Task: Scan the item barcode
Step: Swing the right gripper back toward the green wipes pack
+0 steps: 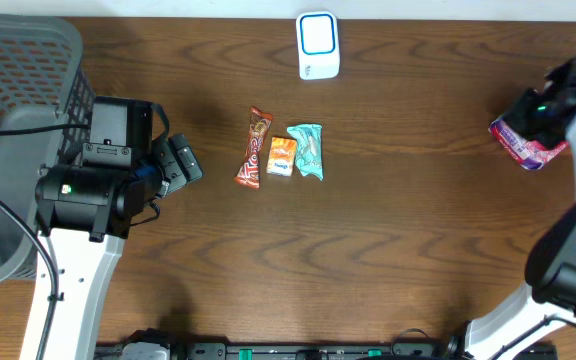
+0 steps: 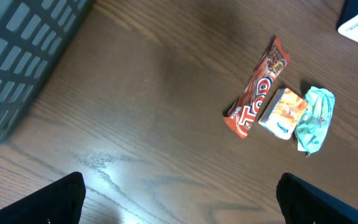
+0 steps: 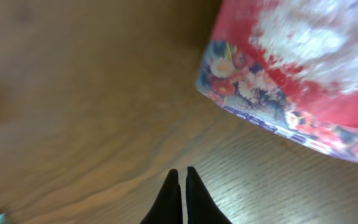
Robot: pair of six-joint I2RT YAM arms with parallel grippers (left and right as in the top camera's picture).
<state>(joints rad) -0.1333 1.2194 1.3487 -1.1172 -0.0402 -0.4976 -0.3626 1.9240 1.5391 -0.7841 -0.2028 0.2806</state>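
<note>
A red and pink flowered packet point(image 1: 524, 146) lies on the table at the far right. My right gripper point(image 1: 534, 112) hovers right by it. In the right wrist view the packet point(image 3: 303, 74) fills the upper right, and the right gripper point(image 3: 182, 172) is shut with nothing between its fingers, just short of the packet's edge. No barcode shows on it. A white scanner with a blue frame point(image 1: 318, 44) stands at the back centre. My left gripper point(image 2: 179, 185) stands wide open over bare wood at the left point(image 1: 182, 160).
A red-brown Top bar point(image 1: 254, 149), a small orange box point(image 1: 282, 156) and a teal packet point(image 1: 308, 150) lie together mid-table. A grey mesh basket point(image 1: 18, 70) stands at the far left beside the left arm.
</note>
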